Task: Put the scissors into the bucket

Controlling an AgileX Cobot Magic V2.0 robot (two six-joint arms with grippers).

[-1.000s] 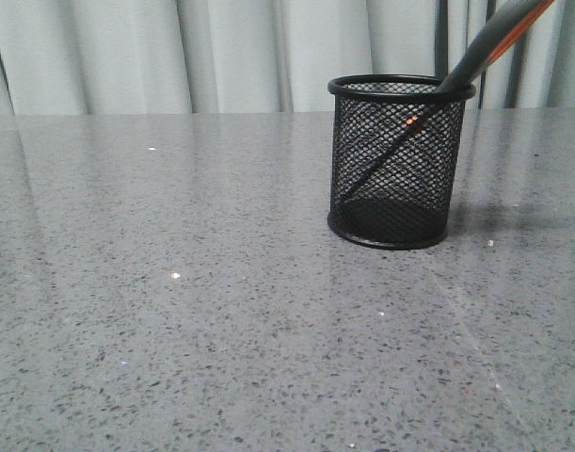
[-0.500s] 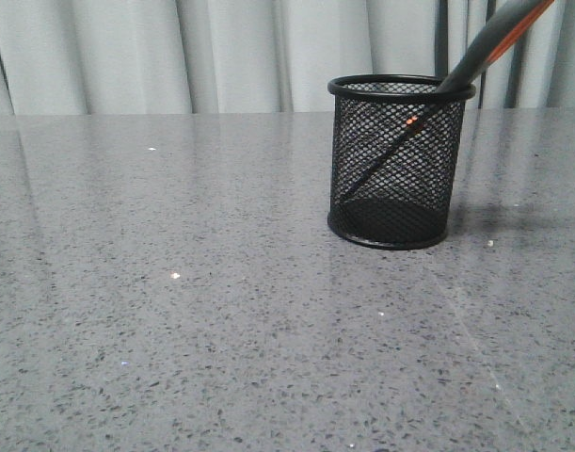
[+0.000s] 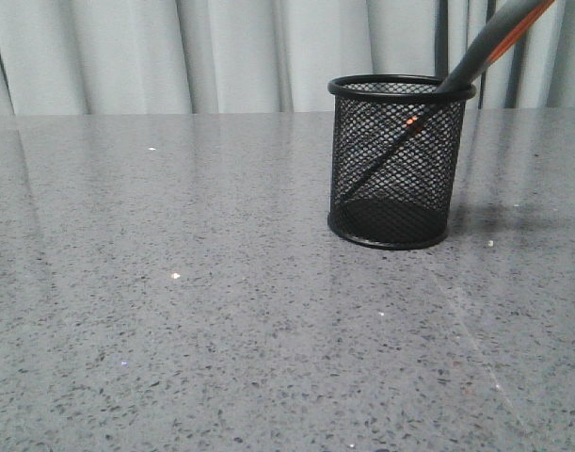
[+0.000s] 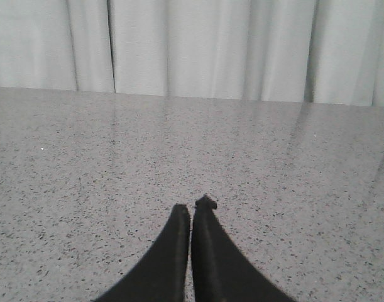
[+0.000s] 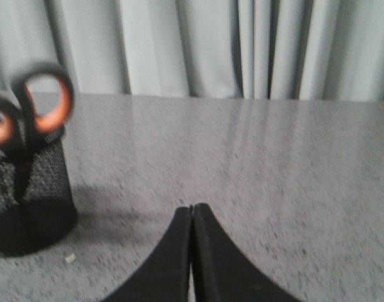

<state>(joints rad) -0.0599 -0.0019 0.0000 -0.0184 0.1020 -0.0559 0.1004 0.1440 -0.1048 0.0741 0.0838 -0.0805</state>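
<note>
Nothing moves since earlier: we see the scissors [image 3: 475, 52] leaning inside the bucket [image 3: 401, 160], both grippers [image 4: 192, 211] [image 5: 192, 211] closed on nothing. Their overhanging handles could tip the bucket if bumped.

Your front camera sits low, close to the bucket [image 3: 401, 162], facing the curtain [image 3: 221, 52]; both wrist cameras skim the tabletop [image 4: 242, 163] curtainward, only the right sharing the bucket.
</note>
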